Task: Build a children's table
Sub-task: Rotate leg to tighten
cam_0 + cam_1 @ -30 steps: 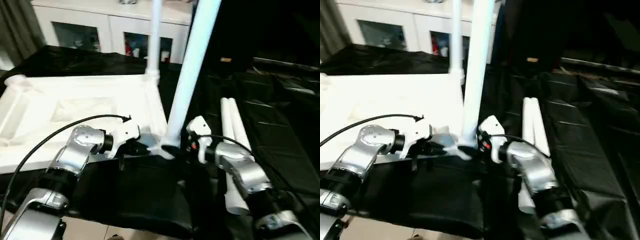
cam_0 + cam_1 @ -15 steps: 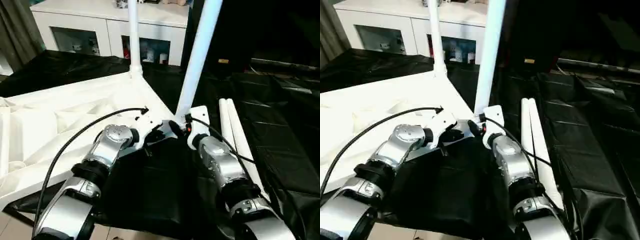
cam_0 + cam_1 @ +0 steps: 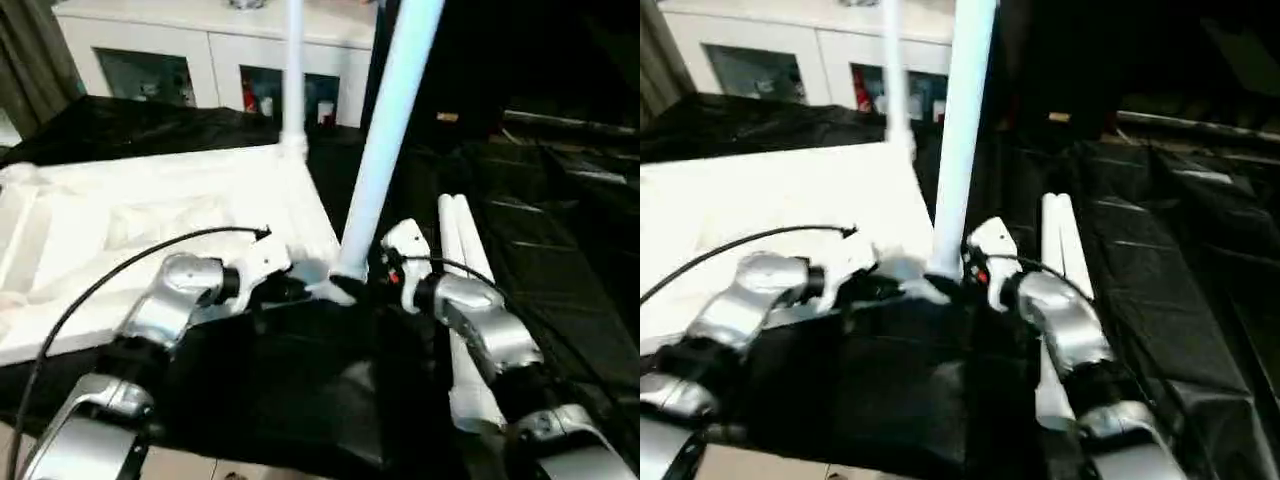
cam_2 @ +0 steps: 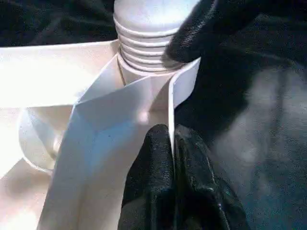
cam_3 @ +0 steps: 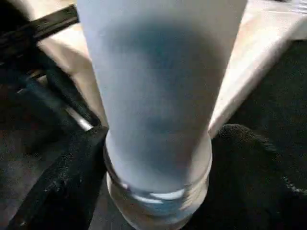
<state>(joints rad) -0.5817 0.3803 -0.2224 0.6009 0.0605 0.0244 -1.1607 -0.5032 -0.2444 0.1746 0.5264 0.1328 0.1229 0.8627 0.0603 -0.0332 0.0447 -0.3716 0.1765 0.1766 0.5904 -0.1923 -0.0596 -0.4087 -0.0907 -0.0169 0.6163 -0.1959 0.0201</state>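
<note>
The children's table top (image 3: pixel 150 215) lies upside down on the black cloth, ribbed side up. One white leg (image 3: pixel 293 70) stands in its far corner socket. A second leg (image 3: pixel 385 130) stands upright in the near right corner socket (image 4: pixel 139 72). My left gripper (image 4: pixel 171 132) is shut on the thin rim wall of the top beside that socket. My right gripper (image 3: pixel 372 282) is at the foot of the near leg (image 5: pixel 158 96). Its black fingers (image 5: pixel 62 182) stand spread on either side of the leg, close against it. Two loose legs (image 3: pixel 462 260) lie side by side to the right.
A large table draped in black cloth (image 3: pixel 560 250) carries everything. A white glass-door cabinet (image 3: pixel 180 60) stands behind it. My silver forearms (image 3: pixel 480 330) reach in over the cloth's near edge.
The table top has swung on the cloth between frames. Both grippers stay at the near corner socket, and the near leg stays upright in it.
</note>
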